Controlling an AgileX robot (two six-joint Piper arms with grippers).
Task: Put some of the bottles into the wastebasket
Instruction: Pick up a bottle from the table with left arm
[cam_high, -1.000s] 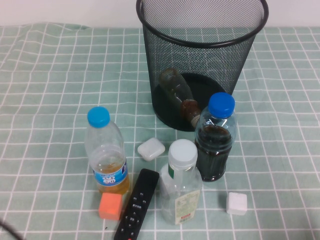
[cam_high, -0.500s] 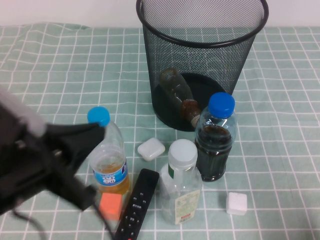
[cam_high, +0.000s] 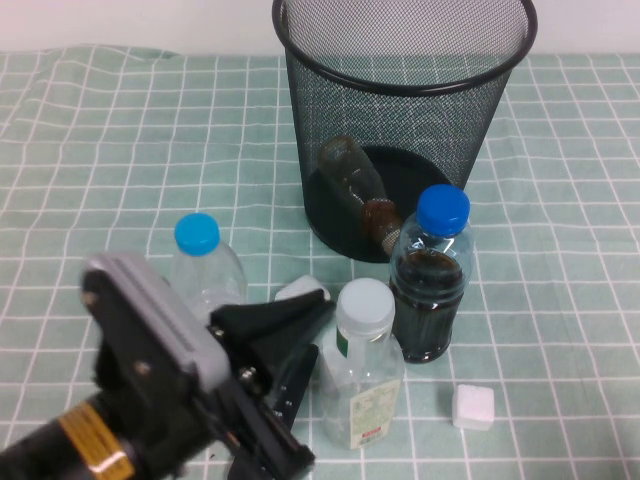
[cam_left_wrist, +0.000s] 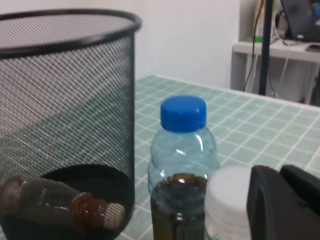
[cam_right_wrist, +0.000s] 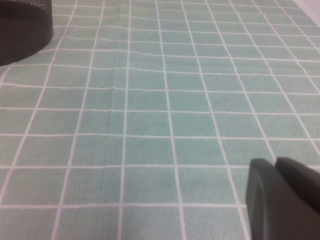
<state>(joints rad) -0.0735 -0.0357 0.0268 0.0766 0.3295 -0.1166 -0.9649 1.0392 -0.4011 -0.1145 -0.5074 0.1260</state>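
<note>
The black mesh wastebasket (cam_high: 400, 75) stands at the back middle of the table, and it also shows in the left wrist view (cam_left_wrist: 65, 75). The brownish bottle with the beige cap (cam_high: 352, 185) lies inside it on its side (cam_left_wrist: 45, 202). The white-capped bottle (cam_high: 365, 370) stands upright at the front, with its cap in the left wrist view (cam_left_wrist: 227, 200). My left gripper (cam_high: 312, 380) is shut just left of this bottle, one finger (cam_left_wrist: 280, 205) beside its cap, holding nothing. My right gripper (cam_right_wrist: 285, 200) hangs over bare cloth and is out of the high view.
A dark-drink bottle with a blue cap (cam_high: 432, 280) stands against the white-capped one. A light-blue-capped bottle (cam_high: 205, 265) stands behind my left arm. A white case (cam_high: 300, 290), a black remote (cam_high: 295, 385) and a white cube (cam_high: 472, 407) lie nearby. The basket's base shows in the right wrist view (cam_right_wrist: 22, 30).
My left arm came in from the left and moved right toward the white-capped bottle. It now hides the orange block and the lower part of the light-blue-capped bottle. No object moved.
</note>
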